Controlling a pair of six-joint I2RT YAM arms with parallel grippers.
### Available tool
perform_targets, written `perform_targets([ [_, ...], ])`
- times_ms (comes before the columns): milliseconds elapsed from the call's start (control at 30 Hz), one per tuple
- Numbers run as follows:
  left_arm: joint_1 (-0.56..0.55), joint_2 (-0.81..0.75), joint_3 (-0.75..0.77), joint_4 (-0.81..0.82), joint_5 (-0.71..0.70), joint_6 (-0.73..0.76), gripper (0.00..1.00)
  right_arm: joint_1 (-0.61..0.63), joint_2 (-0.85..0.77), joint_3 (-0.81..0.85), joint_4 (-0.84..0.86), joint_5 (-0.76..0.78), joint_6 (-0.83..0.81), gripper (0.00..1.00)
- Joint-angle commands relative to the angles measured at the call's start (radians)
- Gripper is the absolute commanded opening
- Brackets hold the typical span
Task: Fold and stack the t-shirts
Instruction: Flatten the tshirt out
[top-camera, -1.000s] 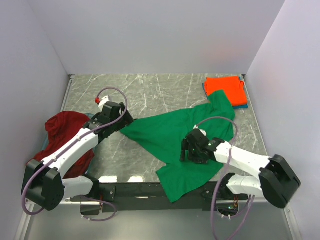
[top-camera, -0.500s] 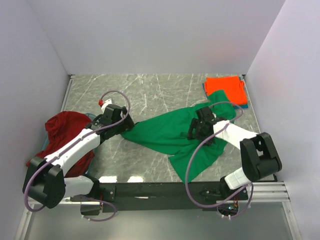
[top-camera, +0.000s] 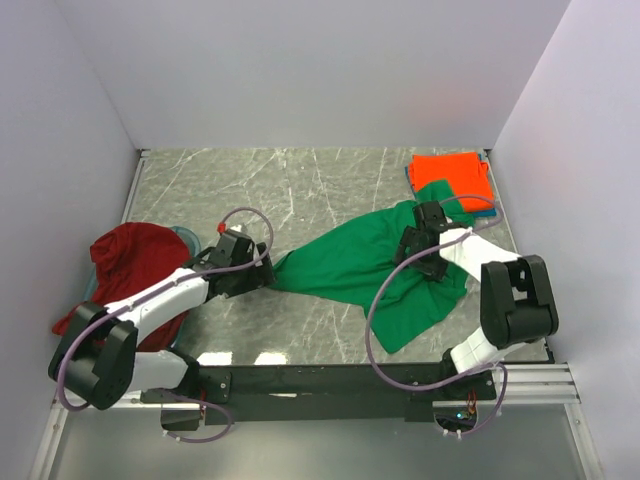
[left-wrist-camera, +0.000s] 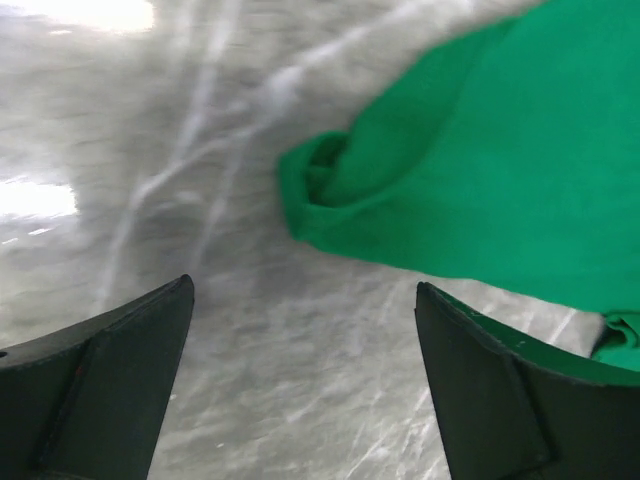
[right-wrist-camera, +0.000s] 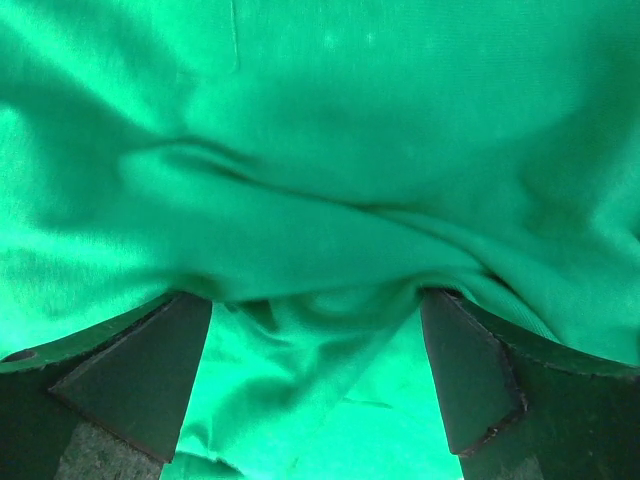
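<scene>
Across the middle of the bench (top-camera: 300, 190), from the centre out toward 4 o'clock, lies the rumpled green t-shirt (top-camera: 350, 262). The left tool (top-camera: 264, 274) sits at the shirt's 9 o'clock tip, its fingers spread wide with nothing between them and the cloth just ahead. The right tool (top-camera: 414, 252) rests on the shirt's 3 o'clock part, its fingers apart and astride a bunched fold. At 1 o'clock an orange-red t-shirt (top-camera: 455, 178) lies folded. At 9 o'clock a dark red t-shirt (top-camera: 135, 255) sits heaped.
</scene>
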Motion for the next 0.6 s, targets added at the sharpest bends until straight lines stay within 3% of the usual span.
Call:
perform_targets([
  [0, -0.013, 0.028, 0.019, 0.099, 0.043, 0.033, 0.94, -0.003, -0.106, -0.023, -0.013, -0.007, -0.030, 0.91],
  [267, -0.011, 0.163, 0.101, 0.082, -0.096, 0.062, 0.70, -0.002, -0.315, -0.086, -0.062, -0.019, -0.040, 0.91],
  [567, 0.019, 0.207, 0.122, 0.109, -0.094, 0.048, 0.54, 0.024, -0.458, -0.153, -0.120, -0.015, -0.050, 0.91],
])
